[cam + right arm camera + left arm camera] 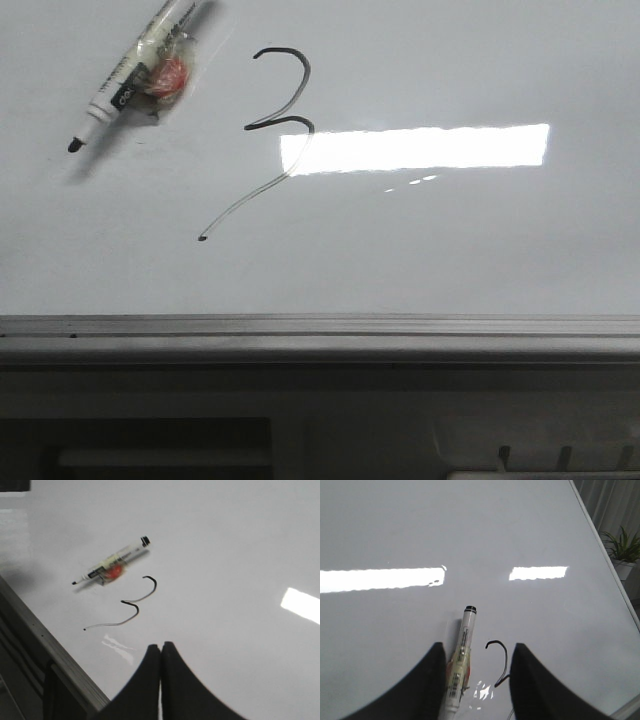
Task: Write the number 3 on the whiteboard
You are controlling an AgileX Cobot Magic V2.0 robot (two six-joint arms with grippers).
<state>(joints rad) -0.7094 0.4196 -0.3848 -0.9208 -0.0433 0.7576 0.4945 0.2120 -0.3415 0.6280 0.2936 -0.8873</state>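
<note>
Whiteboard (480, 230): number 3 (283, 118) drawn; marker (140, 75) lying at its 10 o'clock; left gripper (476, 680) spread apart, right gripper (161, 672) closed together

Whiteboard (480, 240): glossy, smooth, pale grey; matt grey metal rail (320, 330) along its edge. Marker (135, 80): shiny plastic.

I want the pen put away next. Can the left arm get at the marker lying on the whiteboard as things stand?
Probably yes. The marker lies loose on the whiteboard, beside the number 3. The left gripper has open jaws with the pen between them, and nothing is in the way.
</note>
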